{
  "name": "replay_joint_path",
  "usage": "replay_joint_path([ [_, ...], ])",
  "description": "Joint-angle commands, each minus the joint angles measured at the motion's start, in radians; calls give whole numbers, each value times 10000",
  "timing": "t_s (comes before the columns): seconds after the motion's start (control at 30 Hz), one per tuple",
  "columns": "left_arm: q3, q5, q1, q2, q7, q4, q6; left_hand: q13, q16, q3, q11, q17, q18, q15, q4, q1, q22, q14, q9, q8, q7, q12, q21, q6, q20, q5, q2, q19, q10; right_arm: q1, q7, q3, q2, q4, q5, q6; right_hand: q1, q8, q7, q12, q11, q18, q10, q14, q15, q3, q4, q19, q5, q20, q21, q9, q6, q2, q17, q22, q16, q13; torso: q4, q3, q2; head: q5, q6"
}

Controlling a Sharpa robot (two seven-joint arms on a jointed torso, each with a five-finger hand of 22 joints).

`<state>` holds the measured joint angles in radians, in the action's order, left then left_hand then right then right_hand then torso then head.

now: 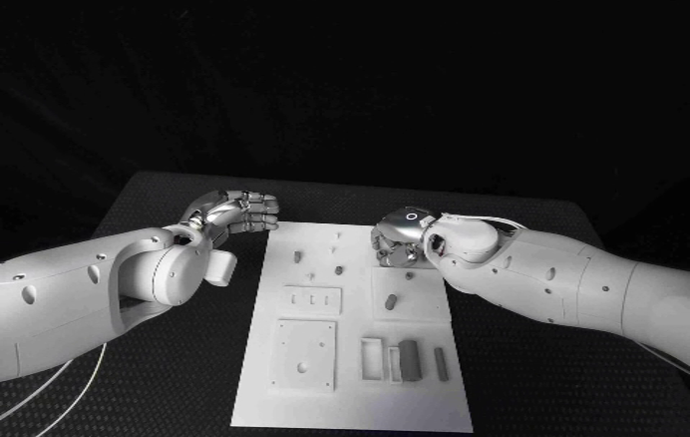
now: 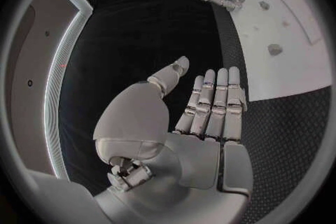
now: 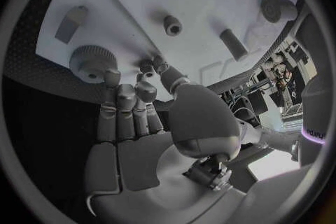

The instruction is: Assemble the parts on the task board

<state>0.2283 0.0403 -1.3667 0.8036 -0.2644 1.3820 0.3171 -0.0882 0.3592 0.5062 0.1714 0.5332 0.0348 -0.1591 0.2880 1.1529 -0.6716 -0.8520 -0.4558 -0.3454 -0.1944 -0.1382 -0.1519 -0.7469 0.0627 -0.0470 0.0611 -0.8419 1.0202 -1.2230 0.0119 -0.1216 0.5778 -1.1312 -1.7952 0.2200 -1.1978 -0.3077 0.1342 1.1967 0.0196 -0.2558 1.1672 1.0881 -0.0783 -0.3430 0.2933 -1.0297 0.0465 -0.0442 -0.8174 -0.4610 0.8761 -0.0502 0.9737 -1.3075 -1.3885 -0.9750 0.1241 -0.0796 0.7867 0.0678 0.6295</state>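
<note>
The white task board [image 1: 352, 397] lies in the middle of the black table. Small grey parts stand on it: a peg [image 1: 298, 255], a second peg [image 1: 339, 269] and an oblong piece [image 1: 391, 301]. My right hand [image 1: 401, 238] hovers over the board's far right part. Its fingertips [image 3: 112, 76] reach a knurled round part [image 3: 89, 61] near the board's edge, and nothing is gripped between fingers and thumb. My left hand [image 1: 233, 212] is off the board's far left corner, over the table. Its fingers [image 2: 213, 103] lie straight and together, thumb apart, holding nothing.
Near the board's front lie a square plate [image 1: 305, 354], a slotted plate [image 1: 312, 300], a frame [image 1: 373, 357] and two grey bars [image 1: 409, 359]. Around the right hand stand a small peg [image 3: 173, 25], an oblong piece [image 3: 233, 43] and a block [image 3: 70, 22].
</note>
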Motion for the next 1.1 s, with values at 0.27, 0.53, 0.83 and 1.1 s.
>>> replay_joint_path([
  [0.27,-12,51,-10,-8,-93,-49,-210,14,-71,-47,44,-2,148,-49,5,-111,10,29,15,36,-117,44,38,-65,12,-31,12,67,26,43,-24,-23,10,30,-86,-230,32,-117,-75,65,-55,-60,154,61,-120,-158,4,-38,22,100,-164,-60,302,214,-44,-232,-122,58,-12,-2,75,54,35],
  [0.53,-12,52,-10,-6,-83,-53,-226,17,-77,-42,42,-1,150,-48,6,-111,10,28,18,36,-112,49,41,-72,11,-32,-3,65,32,44,-64,-22,21,43,3,-238,-84,-211,-188,70,-185,-59,242,101,-231,-899,-163,-78,21,130,-246,-111,685,216,-99,-194,-192,128,-7,4,101,123,57],
  [0.83,-13,52,-10,7,-71,-69,-257,19,-83,-41,41,0,150,-48,9,-113,11,27,19,35,-105,53,47,-80,12,-31,-7,67,39,44,-33,-22,36,57,27,-223,581,-68,-177,87,-156,-60,301,150,-220,-2078,-60,-171,20,147,-412,-99,695,-292,-188,-215,-299,205,-7,3,123,149,25],
  [1.1,-12,52,-10,17,-26,-81,-284,26,-91,-33,42,3,153,-46,23,-92,13,24,27,45,-106,67,54,-74,9,-31,-1,68,37,46,50,-21,46,53,177,90,830,89,-110,52,-95,-60,287,137,-170,-2316,-85,-165,20,162,-474,-73,466,-594,-236,-208,-331,266,-20,15,141,213,-35],
])
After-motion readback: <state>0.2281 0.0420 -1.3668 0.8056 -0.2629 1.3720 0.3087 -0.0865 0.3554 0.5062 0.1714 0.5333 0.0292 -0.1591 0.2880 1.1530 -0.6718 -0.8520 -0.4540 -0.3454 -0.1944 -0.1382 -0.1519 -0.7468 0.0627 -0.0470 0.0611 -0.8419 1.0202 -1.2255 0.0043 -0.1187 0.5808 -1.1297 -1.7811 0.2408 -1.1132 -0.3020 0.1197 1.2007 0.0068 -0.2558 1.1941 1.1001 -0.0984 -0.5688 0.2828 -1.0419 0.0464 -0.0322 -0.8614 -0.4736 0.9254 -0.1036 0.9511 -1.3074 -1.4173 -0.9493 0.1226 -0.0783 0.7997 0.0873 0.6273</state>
